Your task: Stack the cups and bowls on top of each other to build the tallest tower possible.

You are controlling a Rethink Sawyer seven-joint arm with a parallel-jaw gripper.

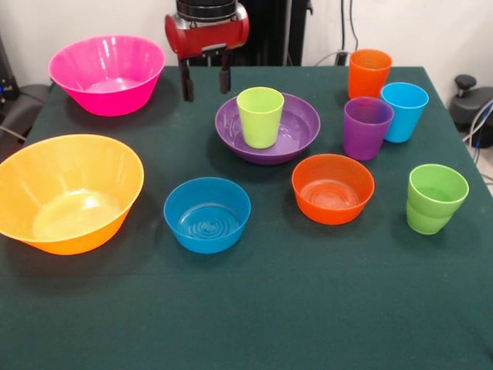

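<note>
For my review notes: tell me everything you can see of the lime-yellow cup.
The lime-yellow cup is a small, smooth tumbler that looks like plastic, slightly tapered toward its base. It stands upright, mouth up, inside the wide purple bowl, a little left of the bowl's middle, resting on its floor. It looks empty, though its bottom is not visible. Nothing else touches it. The gripper hangs open behind and to its left, apart from it.

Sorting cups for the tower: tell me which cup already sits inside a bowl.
The lime-yellow cup, upright in the wide purple bowl. The orange, purple, light blue and green cups stand directly on the table.
</note>
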